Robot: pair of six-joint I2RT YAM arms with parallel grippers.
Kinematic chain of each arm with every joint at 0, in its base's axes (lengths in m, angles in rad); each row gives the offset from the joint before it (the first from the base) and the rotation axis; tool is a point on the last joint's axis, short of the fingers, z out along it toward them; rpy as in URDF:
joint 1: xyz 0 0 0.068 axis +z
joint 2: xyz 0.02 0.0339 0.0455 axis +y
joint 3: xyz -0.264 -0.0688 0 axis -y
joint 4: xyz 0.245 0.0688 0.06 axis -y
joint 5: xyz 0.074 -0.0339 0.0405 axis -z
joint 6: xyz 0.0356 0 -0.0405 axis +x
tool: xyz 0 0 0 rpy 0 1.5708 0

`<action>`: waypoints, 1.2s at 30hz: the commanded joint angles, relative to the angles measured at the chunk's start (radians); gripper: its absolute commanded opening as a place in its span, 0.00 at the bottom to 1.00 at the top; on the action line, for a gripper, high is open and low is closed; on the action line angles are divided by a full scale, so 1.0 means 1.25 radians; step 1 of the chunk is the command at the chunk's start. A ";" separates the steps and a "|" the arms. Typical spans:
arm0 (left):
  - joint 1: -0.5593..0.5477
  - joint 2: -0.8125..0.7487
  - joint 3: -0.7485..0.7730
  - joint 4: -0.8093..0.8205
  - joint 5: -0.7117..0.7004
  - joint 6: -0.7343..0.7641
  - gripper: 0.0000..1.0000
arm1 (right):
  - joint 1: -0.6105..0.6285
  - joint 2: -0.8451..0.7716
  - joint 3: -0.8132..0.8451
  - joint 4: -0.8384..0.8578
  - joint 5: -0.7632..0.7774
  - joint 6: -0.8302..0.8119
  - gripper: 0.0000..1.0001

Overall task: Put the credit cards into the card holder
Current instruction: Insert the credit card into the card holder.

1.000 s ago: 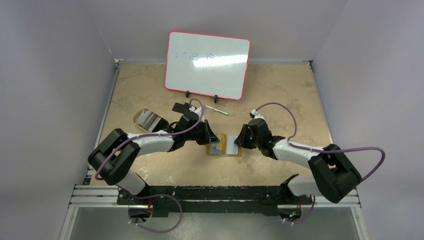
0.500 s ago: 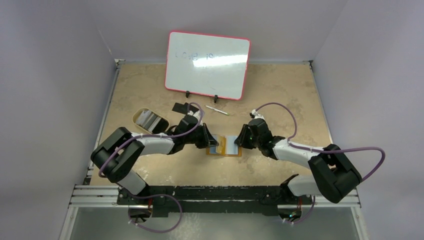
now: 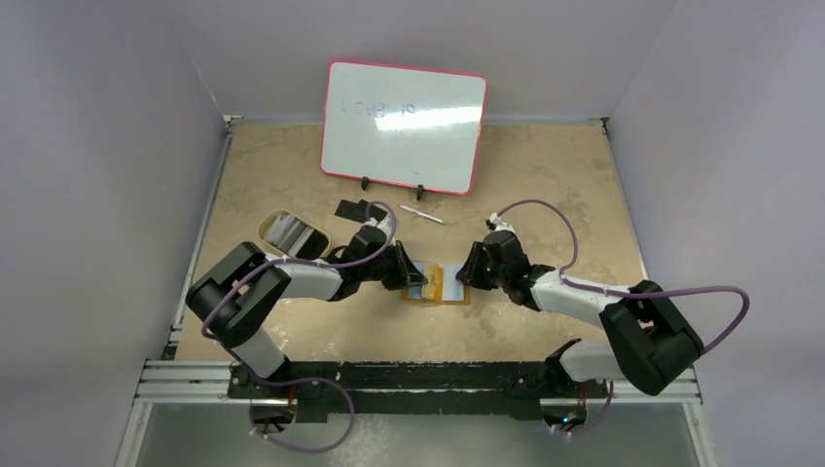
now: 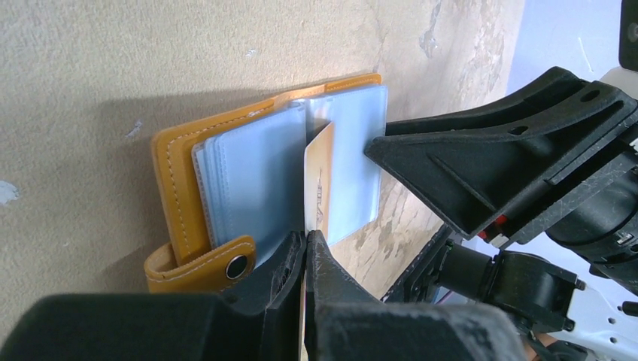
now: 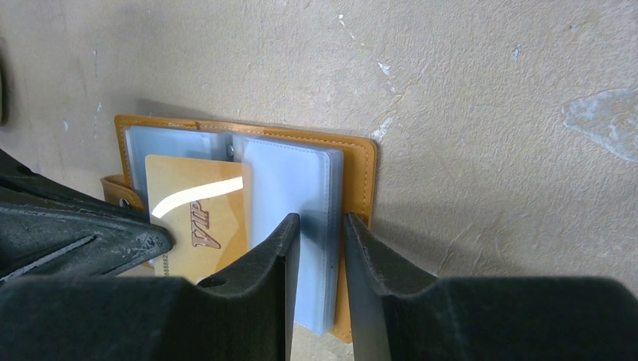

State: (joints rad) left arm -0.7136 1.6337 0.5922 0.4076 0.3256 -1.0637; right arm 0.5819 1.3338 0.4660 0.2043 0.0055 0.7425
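**Gold card at the holder's fold, left jaws clamped on it**

Card holder (image 5: 364,171) lies open and flat on the table (image 3: 545,175), front centre, between the two grippers. It has an orange leather cover, with the snap tab (image 4: 226,265) at the end nearest the left gripper. The clear bluish sleeves (image 4: 252,180) sit in two stacks either side of the fold.

Left gripper (image 4: 306,242): jaws clenched tight on the gold card (image 5: 197,214), gripping its near end. The card has a pale swoosh and "VIP" lettering.
- Left wrist view shows the card edge-on, tilted up over the sleeves, with its far end down at the fold between the stacks.
- Right wrist view shows its face over the stack on the tab side.
- Can't tell whether the far end is inside a sleeve or only resting on one.

Right gripper (image 5: 320,226): fingers narrowly apart, tips down on the other sleeve stack, near the holder's outer edge. A strip of sleeve shows in the gap. Can't tell whether it is pinching a sleeve or just pressing on it.

The grippers face each other across the holder, close together.

Rest of the table:
- Two black cards (image 3: 353,208) lie flat behind the left arm, just in front of the whiteboard (image 3: 404,126) and well apart from the holder.
- Pen (image 3: 423,215) lies just to their right.
- Oval tin dish (image 3: 292,234) sits behind the left arm, with something shiny inside.
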 commanded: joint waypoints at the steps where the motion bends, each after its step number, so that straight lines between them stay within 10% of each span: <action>1: 0.003 0.014 0.000 0.038 -0.037 0.011 0.00 | -0.001 0.002 -0.018 -0.020 -0.002 -0.014 0.31; 18: -0.057 0.063 0.009 0.086 -0.106 -0.019 0.00 | -0.002 -0.005 -0.040 0.010 -0.024 0.036 0.31; 36: -0.061 0.017 0.101 -0.206 -0.098 0.140 0.00 | -0.002 -0.008 -0.020 -0.018 -0.013 0.023 0.31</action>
State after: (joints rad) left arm -0.7815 1.6302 0.6872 0.2195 0.1841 -0.9497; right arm 0.5770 1.3231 0.4374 0.2443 -0.0036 0.7818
